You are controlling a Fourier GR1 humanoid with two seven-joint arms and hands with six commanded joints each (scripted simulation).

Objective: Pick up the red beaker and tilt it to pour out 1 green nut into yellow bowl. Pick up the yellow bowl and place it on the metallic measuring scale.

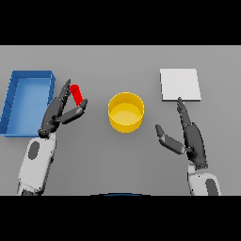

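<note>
Two hands show over the grey table (122,155). The left hand (57,113) is open around the upright red beaker (76,94), beside the blue tray (10,99). The right hand (190,136) hovers, fingers relaxed apart, between the yellow bowl (125,112) and the metallic scale (180,84).

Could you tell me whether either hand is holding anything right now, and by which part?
The left hand holds nothing yet; the right hand holds nothing.
</note>
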